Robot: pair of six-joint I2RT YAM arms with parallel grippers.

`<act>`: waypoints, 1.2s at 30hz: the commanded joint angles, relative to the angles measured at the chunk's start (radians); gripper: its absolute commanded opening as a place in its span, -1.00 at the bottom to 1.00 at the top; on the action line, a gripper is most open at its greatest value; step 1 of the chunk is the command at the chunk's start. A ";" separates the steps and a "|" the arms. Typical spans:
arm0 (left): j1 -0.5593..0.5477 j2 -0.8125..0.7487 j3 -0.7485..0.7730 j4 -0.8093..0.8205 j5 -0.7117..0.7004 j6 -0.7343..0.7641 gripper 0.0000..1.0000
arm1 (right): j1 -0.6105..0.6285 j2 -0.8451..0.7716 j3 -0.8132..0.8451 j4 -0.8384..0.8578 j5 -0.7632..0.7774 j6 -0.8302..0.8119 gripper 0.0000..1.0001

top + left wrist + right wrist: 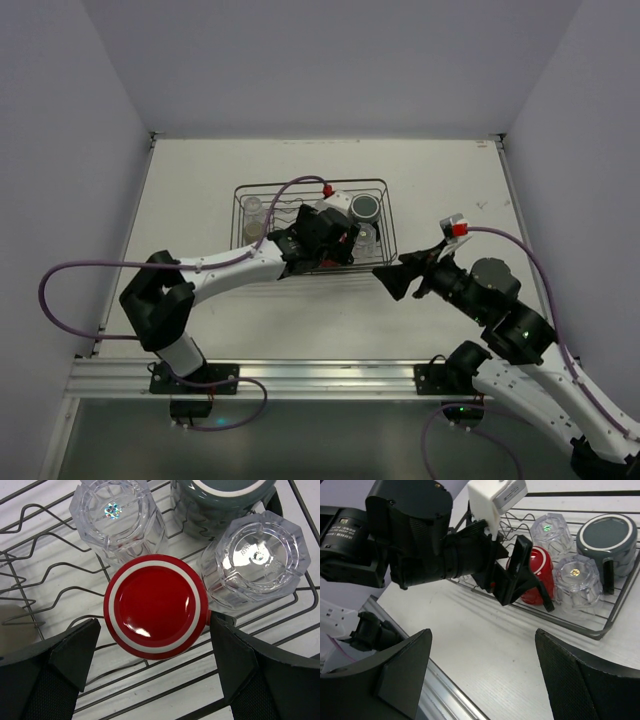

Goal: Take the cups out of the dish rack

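The black wire dish rack point(350, 182) sits mid-table. In it, all upside down, stand a red mug point(155, 607), a dark grey-green mug point(225, 500) and two clear glasses point(117, 515) point(260, 555). An olive-tan cup point(12, 630) shows at the left edge. My left gripper point(155, 647) is open and low over the rack, with one finger on each side of the red mug. The right finger point(235, 655) is close to the mug's wall. My right gripper point(485, 655) is open and empty over bare table in front of the rack.
In the top view another clear glass point(253, 209) stands in the rack's left half. The right gripper point(395, 275) hovers just off the rack's front right corner, near the left wrist point(320, 240). A metal rail point(300, 375) runs along the table's near edge.
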 commanded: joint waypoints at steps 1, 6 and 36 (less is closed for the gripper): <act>-0.002 0.000 0.051 0.078 -0.121 -0.087 1.00 | -0.004 0.016 -0.012 0.063 -0.100 0.014 0.73; -0.002 0.031 0.067 0.073 -0.166 -0.131 1.00 | -0.004 0.038 -0.013 0.077 -0.135 0.018 0.77; 0.001 0.010 0.005 0.230 -0.241 -0.076 -0.38 | -0.002 0.041 -0.029 0.110 -0.189 0.060 0.86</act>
